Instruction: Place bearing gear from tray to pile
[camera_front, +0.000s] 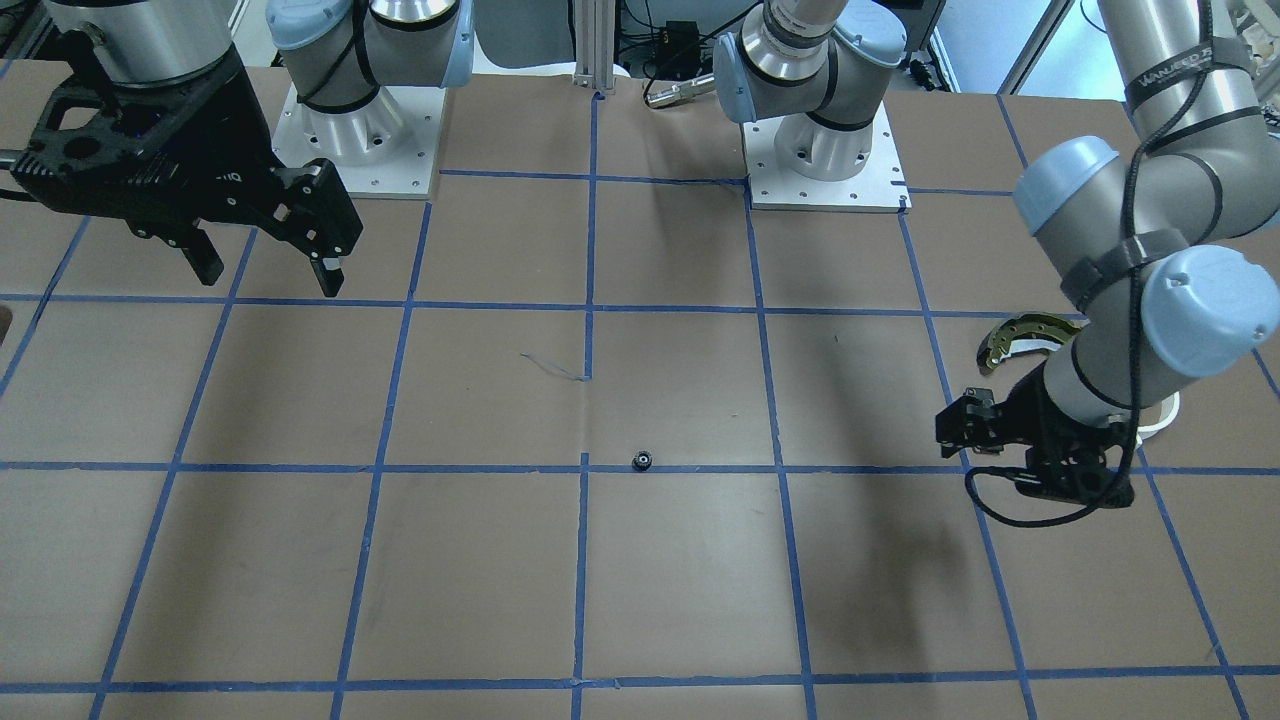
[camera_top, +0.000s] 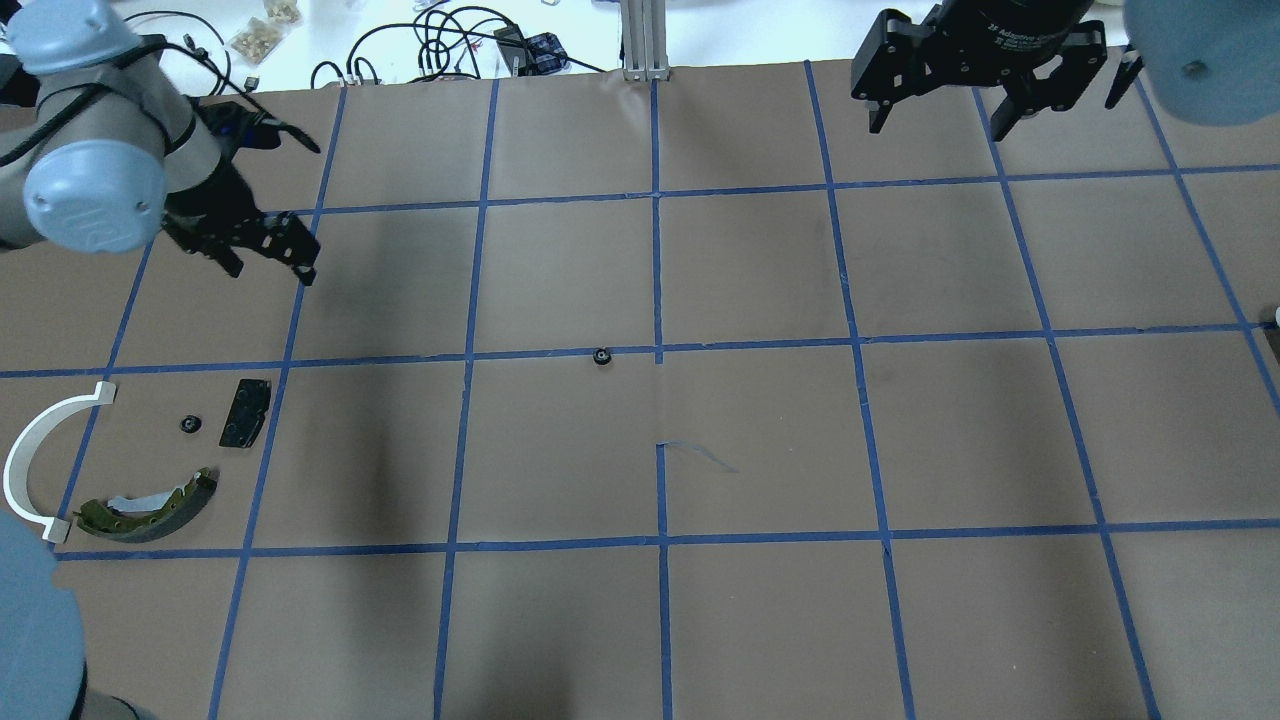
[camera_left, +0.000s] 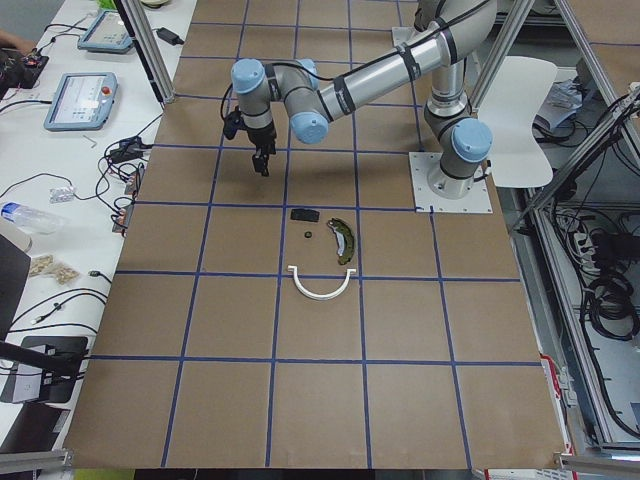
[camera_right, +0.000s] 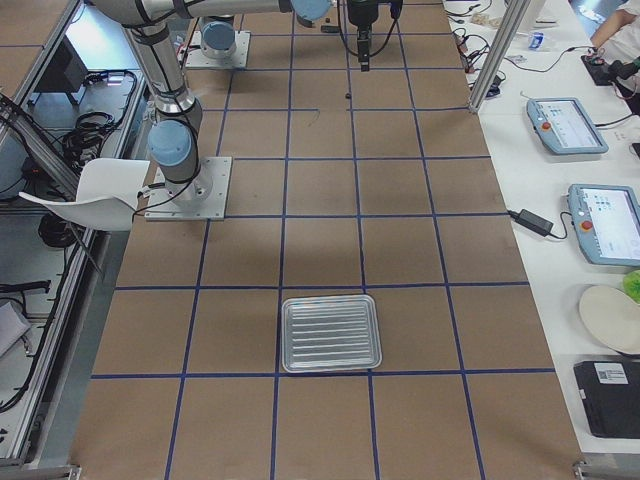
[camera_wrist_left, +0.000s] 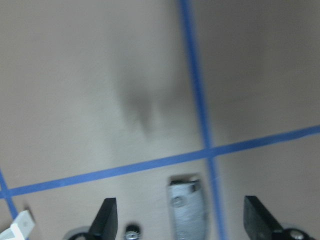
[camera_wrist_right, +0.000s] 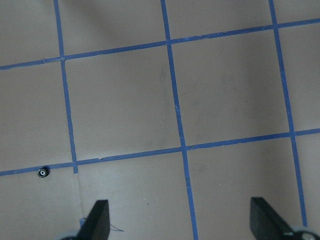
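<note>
- The right gripper (camera_front: 270, 276) hangs large in the upper left of the front-facing view, above the table (camera_front: 480, 580). Its two fingers are spread apart with nothing between them.
- A small black gear (camera_top: 602, 357) lies alone near the middle of the overhead view, on a blue tape line (camera_top: 760, 346). It is well apart from both grippers. In the right wrist view it sits at the lower left (camera_wrist_right: 43, 172).
- The left gripper (camera_top: 270, 266) hovers in the upper left of the overhead view, its fingers apart and empty.
- The pile (camera_left: 343, 240) fills the lower left of the overhead view, below the left gripper.
- In the pile, a white arc (camera_top: 30, 465) curves along the frame's left edge, with an olive brake shoe (camera_top: 150, 512) at its lower end.
- A black pad (camera_top: 245, 412) lies above the shoe, and a second gear (camera_top: 189, 424) sits just beside the pad, not touching it.
- The left wrist view is blurred. It shows the pad (camera_wrist_left: 188, 212) and the second gear (camera_wrist_left: 131, 231) along its bottom edge.
- A ribbed metal tray (camera_right: 330, 332) rests at the bottom centre of the right side view, well apart from the lone gear.
</note>
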